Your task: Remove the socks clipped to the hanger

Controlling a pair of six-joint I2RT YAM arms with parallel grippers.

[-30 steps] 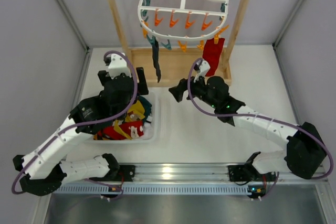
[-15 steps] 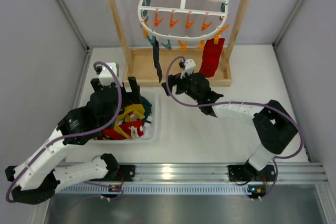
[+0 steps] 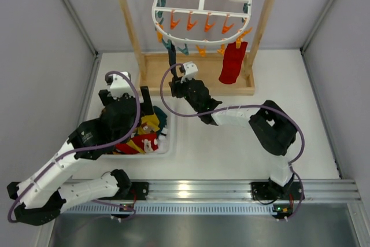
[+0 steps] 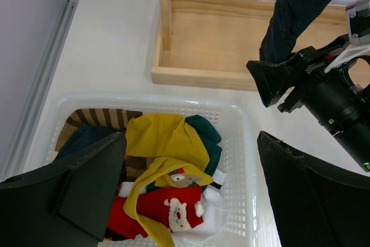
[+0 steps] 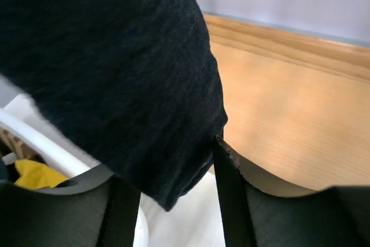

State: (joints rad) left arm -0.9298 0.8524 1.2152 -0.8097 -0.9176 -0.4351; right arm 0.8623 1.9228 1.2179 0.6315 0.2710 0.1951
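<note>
The navy sock (image 5: 115,56) hangs between the spread fingers of the right gripper (image 3: 175,87). The left gripper (image 4: 191,143) is spread wide, basket (image 4: 243,160) below it

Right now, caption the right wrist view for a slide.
Dark navy sock hangs between the parted jaws of the right gripper, wooden stand base behind.

White hanger (image 3: 201,11) with orange and teal pegs (image 3: 189,22); dark navy sock (image 3: 171,59); plain red sock (image 3: 230,65).
</note>
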